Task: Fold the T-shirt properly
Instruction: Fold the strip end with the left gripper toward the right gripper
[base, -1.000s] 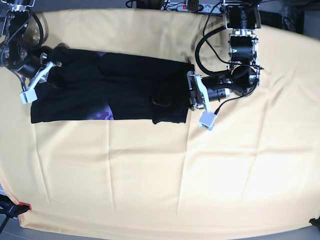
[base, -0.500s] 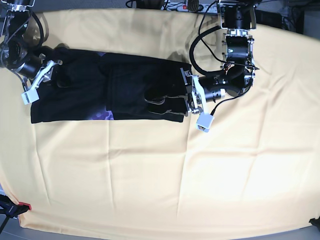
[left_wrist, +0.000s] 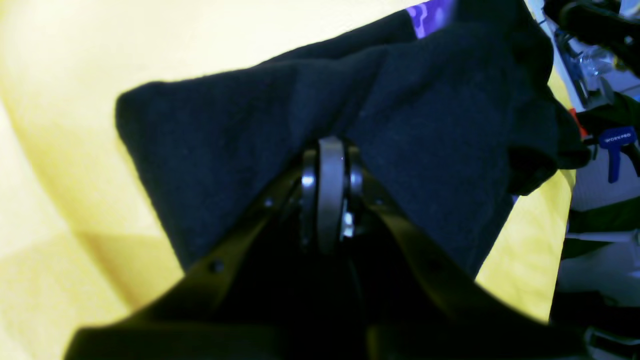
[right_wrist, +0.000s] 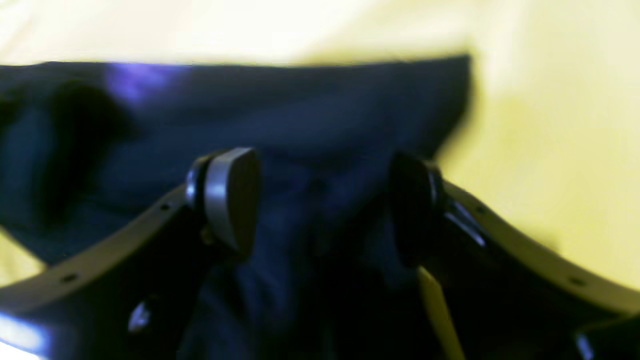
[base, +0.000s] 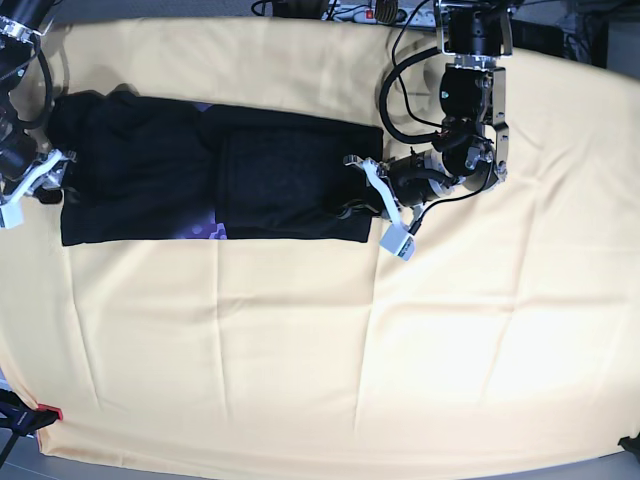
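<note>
T-shirt (base: 200, 180) lies as a long folded band at the far side of the table (base: 400, 350). Left gripper (base: 362, 200), jaws shut on nothing, has drawn back lower. Right gripper (right_wrist: 320, 200), jaws spread, has slid off the shirt's end. Cross-fold seems already started.

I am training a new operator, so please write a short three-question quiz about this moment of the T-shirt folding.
1. True or false: the left gripper is shut on the T-shirt.
2. The right gripper is: A) open, B) shut on cloth, C) out of view.
3. What colour is the cloth under the T-shirt?

Key:
1. False; its pads are shut above the black cloth.
2. A; its jaws stand apart above the shirt.
3. Yellow.
</note>
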